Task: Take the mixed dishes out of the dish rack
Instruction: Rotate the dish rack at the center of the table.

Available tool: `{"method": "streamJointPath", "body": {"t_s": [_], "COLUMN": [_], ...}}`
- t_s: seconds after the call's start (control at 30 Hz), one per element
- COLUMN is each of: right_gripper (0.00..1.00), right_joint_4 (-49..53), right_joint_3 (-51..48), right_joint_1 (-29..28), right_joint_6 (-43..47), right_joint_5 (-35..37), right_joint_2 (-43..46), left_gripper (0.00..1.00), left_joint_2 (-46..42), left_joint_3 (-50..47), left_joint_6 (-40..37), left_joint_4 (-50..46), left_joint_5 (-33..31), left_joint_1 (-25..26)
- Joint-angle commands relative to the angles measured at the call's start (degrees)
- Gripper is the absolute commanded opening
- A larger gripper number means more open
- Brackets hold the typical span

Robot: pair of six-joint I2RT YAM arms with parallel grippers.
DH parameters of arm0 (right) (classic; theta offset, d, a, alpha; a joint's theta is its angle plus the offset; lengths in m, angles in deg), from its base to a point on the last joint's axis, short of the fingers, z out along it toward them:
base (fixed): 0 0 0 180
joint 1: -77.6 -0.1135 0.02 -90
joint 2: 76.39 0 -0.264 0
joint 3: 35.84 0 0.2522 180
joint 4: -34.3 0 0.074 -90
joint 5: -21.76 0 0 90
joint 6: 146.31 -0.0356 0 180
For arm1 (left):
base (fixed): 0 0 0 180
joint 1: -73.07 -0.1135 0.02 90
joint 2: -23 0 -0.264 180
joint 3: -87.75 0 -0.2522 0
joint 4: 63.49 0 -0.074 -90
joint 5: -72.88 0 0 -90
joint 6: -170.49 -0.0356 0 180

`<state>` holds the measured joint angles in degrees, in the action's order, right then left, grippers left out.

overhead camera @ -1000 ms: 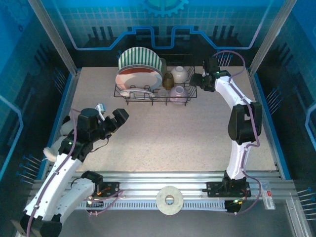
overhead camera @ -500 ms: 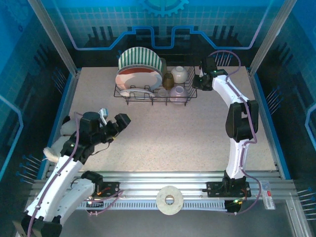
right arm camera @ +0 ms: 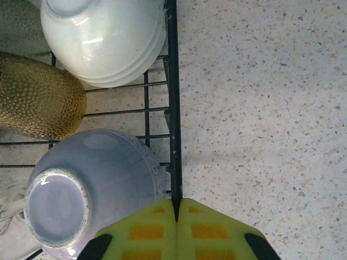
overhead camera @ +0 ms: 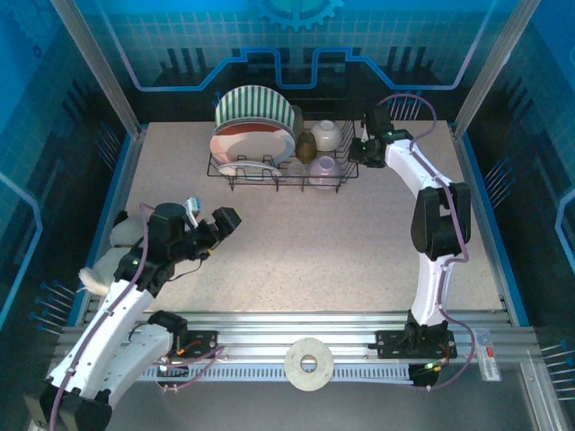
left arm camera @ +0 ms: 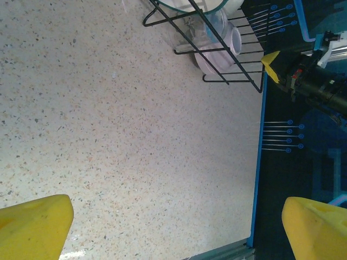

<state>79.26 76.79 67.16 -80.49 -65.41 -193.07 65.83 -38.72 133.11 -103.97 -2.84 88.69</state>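
Note:
The black wire dish rack (overhead camera: 352,164) stands at the back of the table. It holds a green-striped plate (overhead camera: 256,106), a red-and-white plate (overhead camera: 252,142), a brown cup (overhead camera: 306,146), a white bowl (overhead camera: 327,135) and an upturned lavender bowl (overhead camera: 324,171). My right gripper (overhead camera: 358,149) sits at the rack's right end. In the right wrist view the right gripper (right arm camera: 177,212) is shut on the rack's rim wire (right arm camera: 172,108), beside the lavender bowl (right arm camera: 87,189). My left gripper (overhead camera: 216,228) hangs open over bare table, its yellow fingers (left arm camera: 32,225) wide apart.
Blue-edged walls enclose the speckled table (overhead camera: 314,242). A white ring (overhead camera: 308,364) lies on the rail between the arm bases. In the left wrist view the rack's corner (left arm camera: 217,81) and the right arm (left arm camera: 320,89) show at the far end.
My right gripper has closed onto the rack's right rim wire. The left arm has shifted a little down and to the right, still open.

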Motion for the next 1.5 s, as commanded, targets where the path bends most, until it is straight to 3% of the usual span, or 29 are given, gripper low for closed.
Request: {"method": "streamJointPath", "body": {"t_s": [0.0, 0.13, 0.37, 0.7, 1.13, 1.47], "right_gripper": [0.0, 0.0, 0.0, 0.0, 0.0, 0.11], "right_joint_4": [1.4, -0.8, -4.1, -4.7, -5.1, -8.7], "right_joint_3": [-6.0, -14.6, -28.7, -41.9, -51.6, -50.3], "right_joint_1": [-1.3, -1.9, -5.2, -20.0, -36.1, -44.7], "right_joint_6": [-3.5, -8.7, -20.8, -42.4, -57.0, -58.6], "right_joint_5": [-2.0, -1.2, 2.3, 16.1, 25.3, 25.6], "right_joint_2": [4.7, 10.6, 22.2, 34.1, 40.3, 35.7], "left_gripper": [0.99, 0.99, 0.98, 0.93, 0.85, 0.76], "left_joint_2": [0.4, 1.6, 5.8, 18.9, 27.3, 28.9], "left_joint_3": [0.1, -0.2, -0.7, 4.9, 8.9, 10.1], "left_joint_6": [0.5, 1.8, 5.3, 9.6, 16.0, 20.6], "left_joint_4": [-0.1, 0.3, 3.7, 7.8, 8.6, 3.5], "left_joint_5": [0.4, -1.3, -8.0, -16.5, -21.7, -24.8], "left_joint_1": [0.8, 2.6, 10.3, 21.4, 26.5, 27.1]}}
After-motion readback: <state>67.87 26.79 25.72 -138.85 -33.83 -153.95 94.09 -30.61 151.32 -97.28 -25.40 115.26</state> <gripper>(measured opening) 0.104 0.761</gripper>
